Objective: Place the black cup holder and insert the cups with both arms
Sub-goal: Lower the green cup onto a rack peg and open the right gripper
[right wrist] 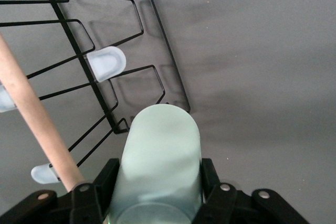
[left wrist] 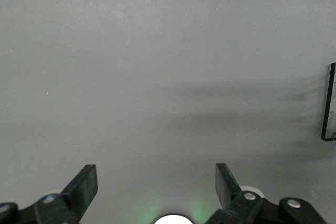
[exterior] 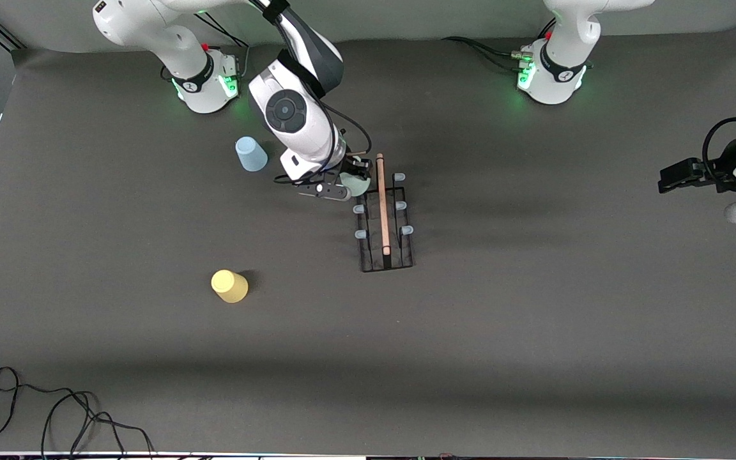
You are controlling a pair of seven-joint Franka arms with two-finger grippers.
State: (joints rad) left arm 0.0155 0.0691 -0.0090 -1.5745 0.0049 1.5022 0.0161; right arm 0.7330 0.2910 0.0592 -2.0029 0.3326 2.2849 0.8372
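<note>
The black cup holder stands mid-table, its wooden rod handle along the top and pale-tipped pegs on both sides. My right gripper is shut on the mint green cup, held over the holder's corner on the right arm's side, at the end farthest from the front camera. In the right wrist view the cup sits between the gripper fingers, just off the rack's frame. The light blue cup and yellow cup stand upside down on the table. My left gripper waits open at the left arm's end.
The grey mat covers the table. Loose black cables lie near the front edge at the right arm's end. Both arm bases stand along the back. The left wrist view shows the open gripper, bare mat and the holder's edge.
</note>
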